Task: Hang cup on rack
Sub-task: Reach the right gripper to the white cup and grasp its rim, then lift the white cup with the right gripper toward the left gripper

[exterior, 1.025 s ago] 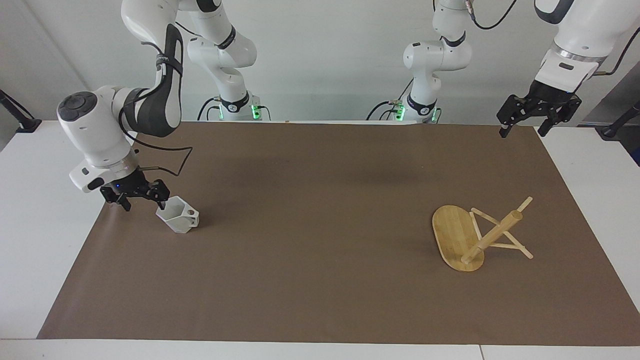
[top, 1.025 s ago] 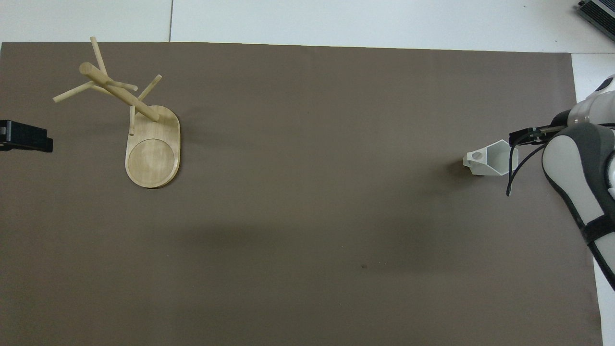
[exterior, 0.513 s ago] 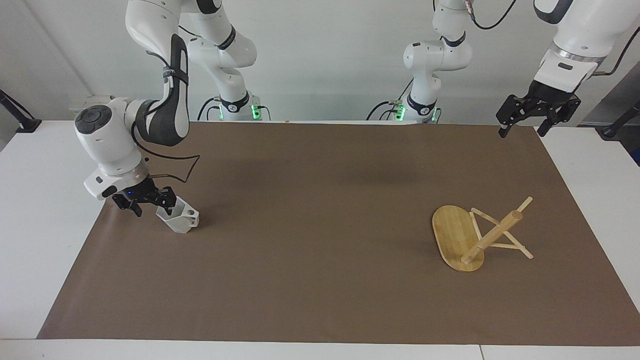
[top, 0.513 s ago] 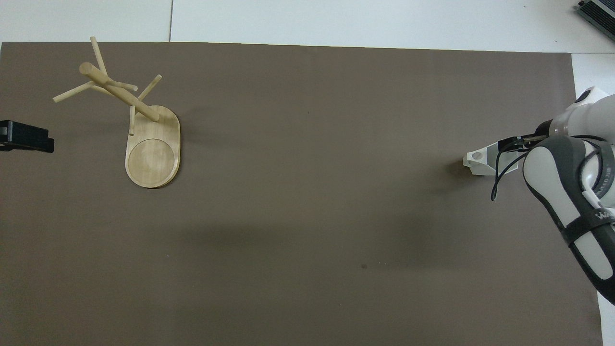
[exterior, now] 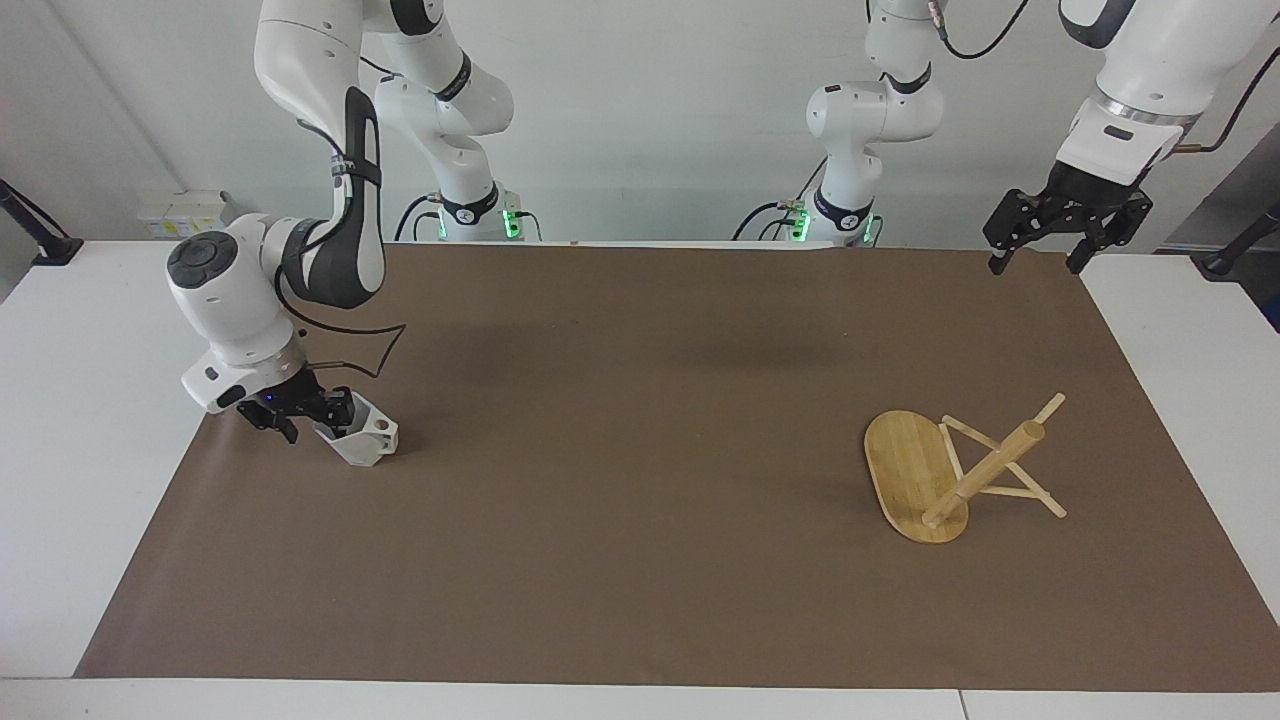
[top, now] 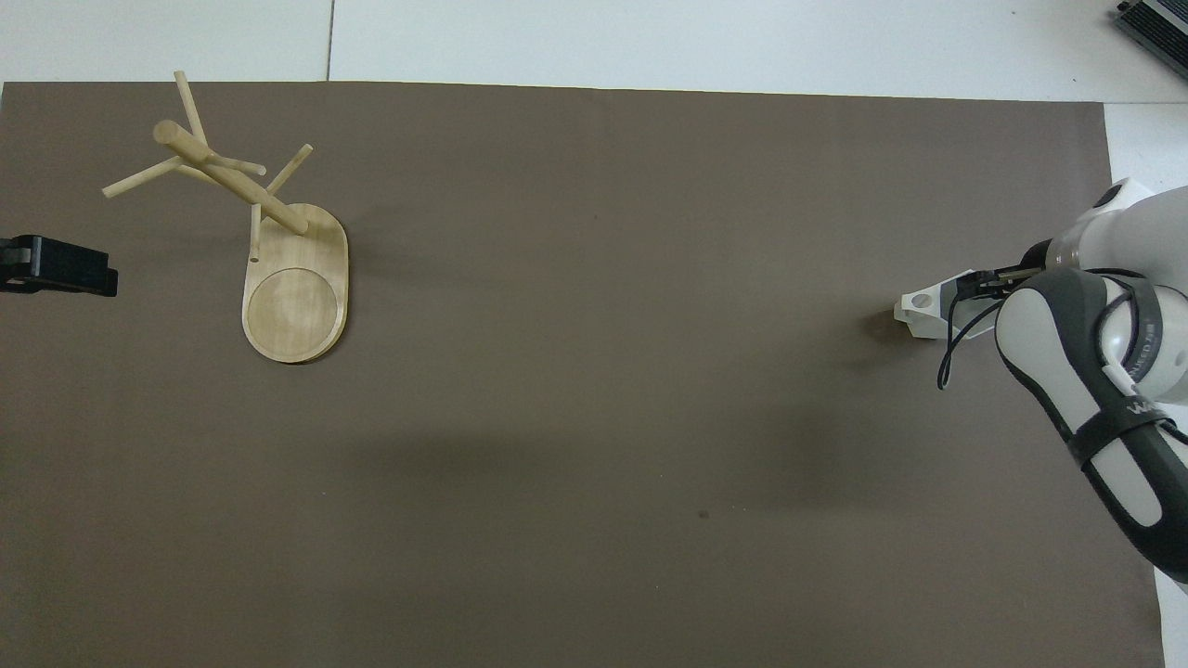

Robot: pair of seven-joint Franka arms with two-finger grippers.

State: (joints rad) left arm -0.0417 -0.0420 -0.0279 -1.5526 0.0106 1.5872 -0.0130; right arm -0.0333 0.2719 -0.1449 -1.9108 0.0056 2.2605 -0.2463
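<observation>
White cup sits at the right pincer, rim between its fingers.

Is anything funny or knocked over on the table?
No. The rack stands upright on its base at the left arm's end, pegs slanting out from its post. The cup stands upright at the other end, the right gripper at its rim.

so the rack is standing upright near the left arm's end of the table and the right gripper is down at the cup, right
Yes: the rack is standing upright, its post rising from the base, as the facing view shows. It is at the left arm's end, and the right gripper is down at the cup.
</observation>
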